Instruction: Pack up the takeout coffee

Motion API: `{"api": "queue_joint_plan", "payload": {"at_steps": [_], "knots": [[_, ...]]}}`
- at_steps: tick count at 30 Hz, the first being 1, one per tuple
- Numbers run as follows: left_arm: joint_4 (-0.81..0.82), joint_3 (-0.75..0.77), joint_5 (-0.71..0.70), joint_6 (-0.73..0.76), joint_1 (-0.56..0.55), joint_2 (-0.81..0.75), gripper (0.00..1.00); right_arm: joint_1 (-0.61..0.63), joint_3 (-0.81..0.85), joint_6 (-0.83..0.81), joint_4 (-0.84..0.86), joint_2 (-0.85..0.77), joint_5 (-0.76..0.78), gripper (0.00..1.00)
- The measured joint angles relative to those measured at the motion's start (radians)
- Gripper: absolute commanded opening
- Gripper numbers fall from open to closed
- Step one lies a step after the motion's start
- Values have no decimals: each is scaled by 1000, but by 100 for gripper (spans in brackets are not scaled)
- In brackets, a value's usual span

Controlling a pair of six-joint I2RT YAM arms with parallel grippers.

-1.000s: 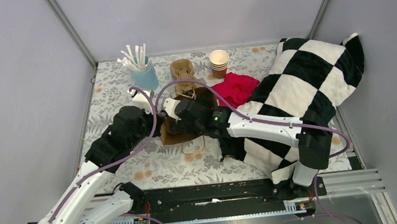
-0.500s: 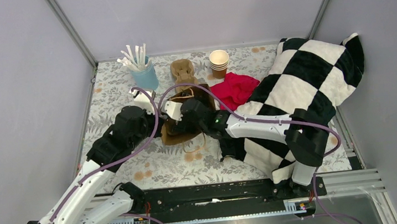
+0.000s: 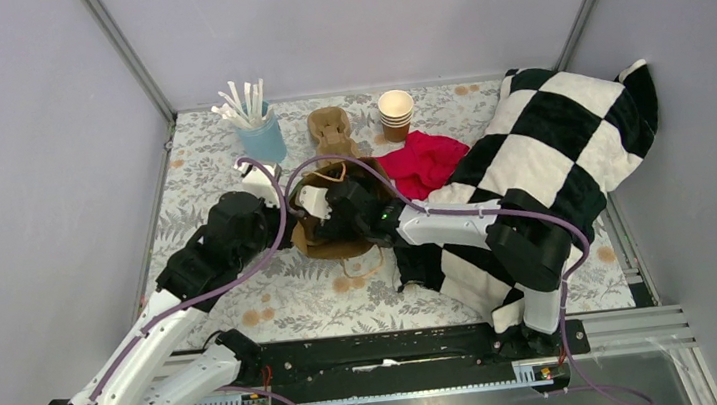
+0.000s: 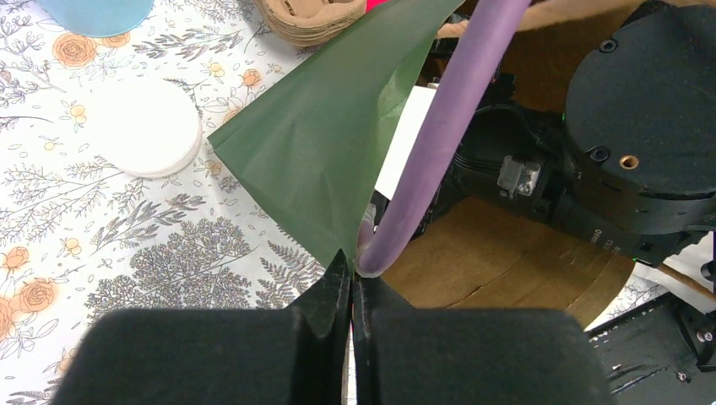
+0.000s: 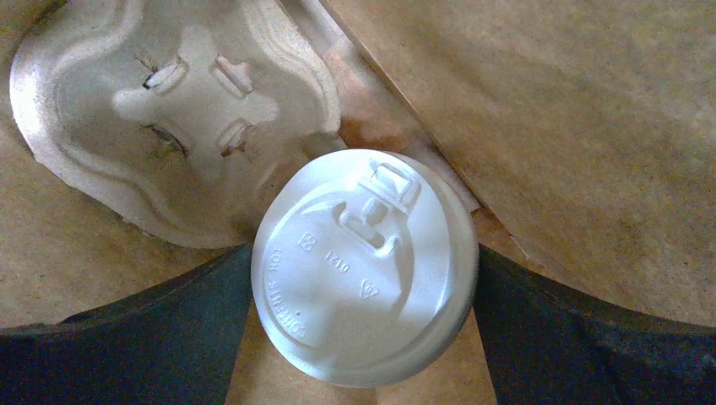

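Observation:
The takeout coffee (image 5: 363,266) shows its white lid from above inside the brown paper bag (image 3: 341,248), next to a moulded cup carrier (image 5: 177,126) at the bag's bottom. My right gripper (image 5: 365,283) reaches into the bag from the right and stands open. Its dark fingers (image 5: 169,329) flank the lid on both sides, right at its rim. In the top view the bag and the wrist hide the cup. My left gripper (image 4: 350,272) is shut on the green-looking flap (image 4: 329,143) of the bag's mouth, at the bag's left side (image 3: 288,220).
A loose white lid (image 4: 139,126) lies left of the bag. Along the back stand a blue cup of stirrers (image 3: 260,132), a stack of carriers (image 3: 330,128) and stacked lidless cups (image 3: 396,111). A red cloth (image 3: 423,161) and a checkered pillow (image 3: 556,157) fill the right.
The right arm has pushed a little further left into the bag and its elbow has swung left. The bag has shifted slightly. The left arm has held still.

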Motion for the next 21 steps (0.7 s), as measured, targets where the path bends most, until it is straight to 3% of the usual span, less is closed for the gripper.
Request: {"api": "queue_joint_plan", "payload": {"at_steps": [4, 10, 21], "knots": [[0, 0, 0, 0, 0, 0, 0, -1, 0, -8, 5, -1, -7, 82], [0, 0, -8, 0, -3, 1, 0, -7, -5, -21, -6, -35, -53, 72], [-24, 20, -58, -11, -3, 30, 0, -5, -68, -92, -130, -270, -317, 69]]}}
